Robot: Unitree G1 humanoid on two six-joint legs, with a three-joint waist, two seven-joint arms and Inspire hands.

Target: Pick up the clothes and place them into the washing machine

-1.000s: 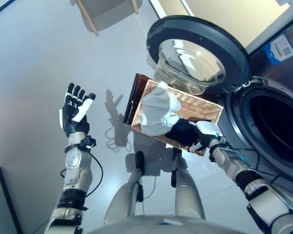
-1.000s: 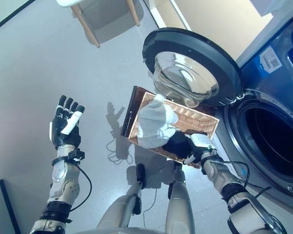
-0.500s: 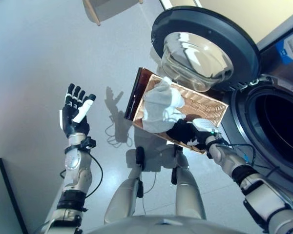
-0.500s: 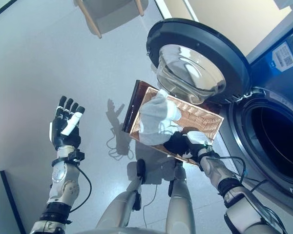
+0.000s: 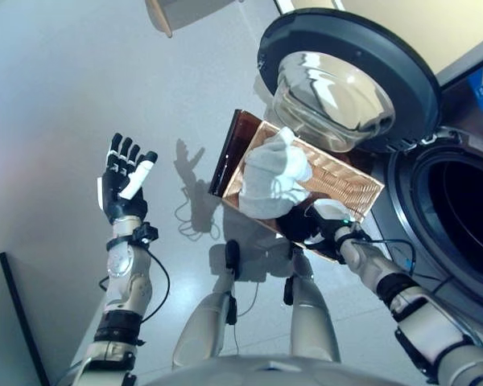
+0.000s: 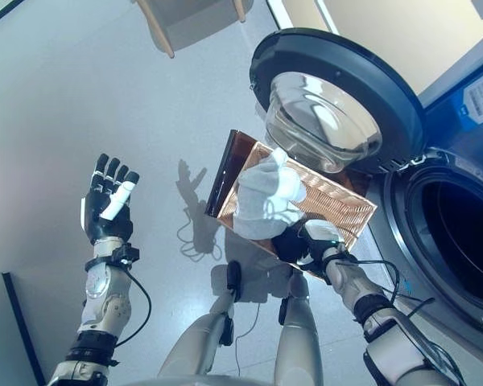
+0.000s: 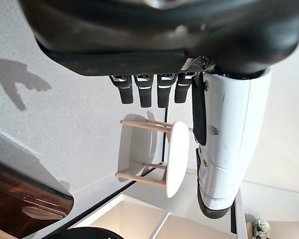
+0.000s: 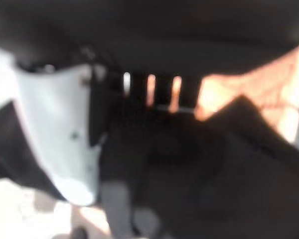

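One basket [image 5: 350, 178] is sitting by the washer [image 5: 459, 225], holding one white garment [image 5: 272, 173] and one dark garment [image 6: 290, 239]. The right hand [image 5: 322, 223] is reaching into the dark one at the basket's near edge; whether it is gripping cannot be told. The left hand [image 5: 122, 181] is hovering spread over bare floor [image 5: 64, 96]. The right hand has edged nearer the white garment.
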